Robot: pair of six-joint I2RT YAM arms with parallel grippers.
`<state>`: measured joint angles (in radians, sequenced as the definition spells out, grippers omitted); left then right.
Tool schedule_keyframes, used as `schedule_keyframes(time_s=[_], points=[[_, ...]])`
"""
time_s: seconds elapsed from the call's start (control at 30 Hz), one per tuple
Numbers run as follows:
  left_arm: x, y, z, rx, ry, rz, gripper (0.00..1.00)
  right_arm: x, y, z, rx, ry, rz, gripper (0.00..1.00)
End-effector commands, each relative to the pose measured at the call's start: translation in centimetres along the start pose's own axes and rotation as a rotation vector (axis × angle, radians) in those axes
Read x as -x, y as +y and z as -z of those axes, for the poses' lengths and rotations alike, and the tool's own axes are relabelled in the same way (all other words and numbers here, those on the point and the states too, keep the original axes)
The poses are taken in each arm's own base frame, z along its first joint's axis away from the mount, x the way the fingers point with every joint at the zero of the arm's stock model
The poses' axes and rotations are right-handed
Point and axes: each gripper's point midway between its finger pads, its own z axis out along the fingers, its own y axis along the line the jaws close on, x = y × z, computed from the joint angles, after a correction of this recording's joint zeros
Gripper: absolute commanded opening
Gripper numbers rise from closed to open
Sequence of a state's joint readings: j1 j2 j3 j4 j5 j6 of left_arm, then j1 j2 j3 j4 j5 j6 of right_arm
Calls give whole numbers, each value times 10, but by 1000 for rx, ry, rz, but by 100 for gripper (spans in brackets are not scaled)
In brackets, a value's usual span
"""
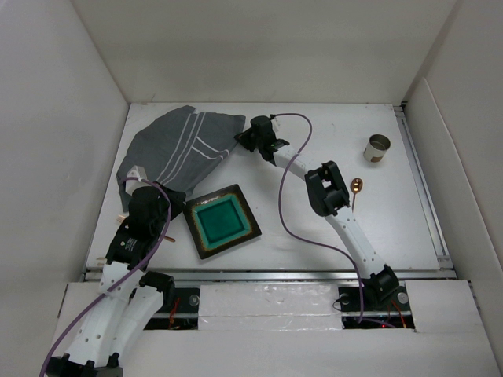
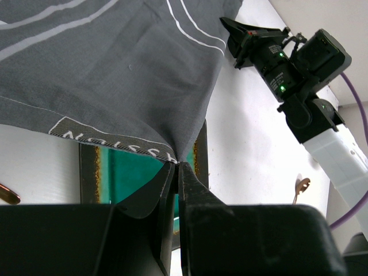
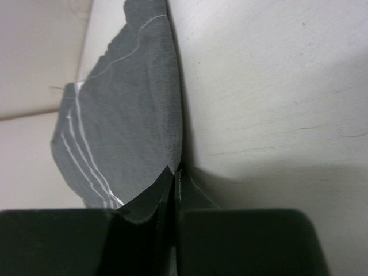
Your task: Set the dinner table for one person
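the tabletop [image 1: 385, 228] is a large flat board, plain white and matte, lying level and filling the middle of the top view. a thin metal rail [image 1: 422, 188] runs along its right edge. seen close in the right wrist view, its surface shows faint scratches and small dark specks.

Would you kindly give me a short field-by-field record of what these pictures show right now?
left pincer: shut on a corner of the cloth
right pincer: shut on the cloth's far right corner
cloth: grey, striped, rumpled, at the far left of the table
plate: square, green centre, flat on the table, near left
cup: far right
spoon: beside the right arm
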<state>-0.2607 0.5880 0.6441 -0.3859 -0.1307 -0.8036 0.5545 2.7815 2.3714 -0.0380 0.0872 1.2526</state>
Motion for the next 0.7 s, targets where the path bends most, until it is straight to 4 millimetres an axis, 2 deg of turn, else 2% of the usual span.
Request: schedule_keyframes(time_s=[0.0,0.03,0.1,0.17,0.2,0.23,0.27,0.3,0.33,0.37,0.4,0.43,0.5,0.6,0.63,0.67], points=[[23,-17,2,-33,-75,-4,0,62,58,24,119,-178,43,1],[25,-17,0,-28,-84,12,0,78,70,36,128,-209,87,1],[28,-21,-5,-42,-100,43,0,116,74,50,136,-285,109,0],[17,-17,-18,-36,-81,73,0,140,69,72,115,-330,150,0],[21,-23,-25,-67,-104,91,0,164,70,83,126,-374,148,0],[10,-15,-37,-42,-82,93,0,166,44,86,74,-371,181,0],[11,-20,-57,-30,-81,113,0,193,48,112,80,-415,206,0],[11,-20,-57,-30,-81,113,0,193,48,112,80,-415,206,0],[12,-22,-64,-19,-80,118,0,185,32,123,49,-395,217,0],[18,-27,-71,-21,-95,123,0,191,26,132,49,-405,216,0],[22,-32,-82,5,-94,125,0,185,18,138,47,-390,216,0],[25,-34,-87,16,-97,130,0,171,-8,149,9,-360,220,0],[35,-39,-94,45,-114,135,0,159,-22,161,3,-347,212,0],[44,-32,-88,88,-154,130,0,138,-53,182,-36,-318,205,0],[47,-30,-84,95,-168,131,0,133,-60,186,-38,-307,201,3],[47,-26,-80,104,-175,129,0,118,-73,190,-39,-275,207,6]])
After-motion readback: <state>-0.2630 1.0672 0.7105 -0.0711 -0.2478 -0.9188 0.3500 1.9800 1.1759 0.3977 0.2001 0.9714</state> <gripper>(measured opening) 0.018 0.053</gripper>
